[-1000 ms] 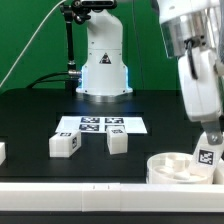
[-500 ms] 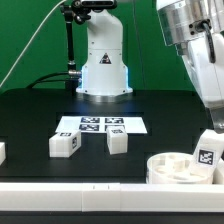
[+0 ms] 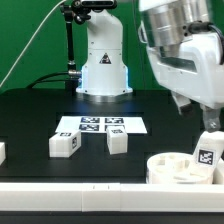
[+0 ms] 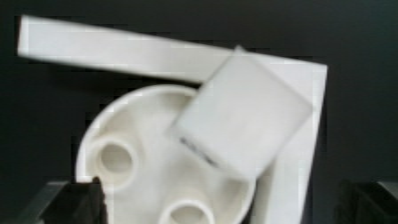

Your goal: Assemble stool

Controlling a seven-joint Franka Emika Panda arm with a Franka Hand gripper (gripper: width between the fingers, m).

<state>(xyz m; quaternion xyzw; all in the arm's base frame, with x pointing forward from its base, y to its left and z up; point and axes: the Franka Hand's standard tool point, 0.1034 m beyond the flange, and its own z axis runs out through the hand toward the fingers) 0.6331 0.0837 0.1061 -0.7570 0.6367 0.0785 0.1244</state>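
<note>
at the exterior view's right, leg [image 3: 208, 150]: long axis nearly upright, tag [image 3: 207, 156] facing this view, at seat [image 3: 172, 168] edge
gripper [image 4: 228, 203]: jaws wide apart, holding nothing

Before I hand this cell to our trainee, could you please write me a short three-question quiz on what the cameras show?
1. True or false: a leg lies on the marker board.
2. The leg at the exterior view's right stands: A) at the edge of the seat; B) on the marker board; C) on top of another leg.
3. How many legs stand just in front of the marker board?
Key: 1 false; 2 A; 3 two.
</note>
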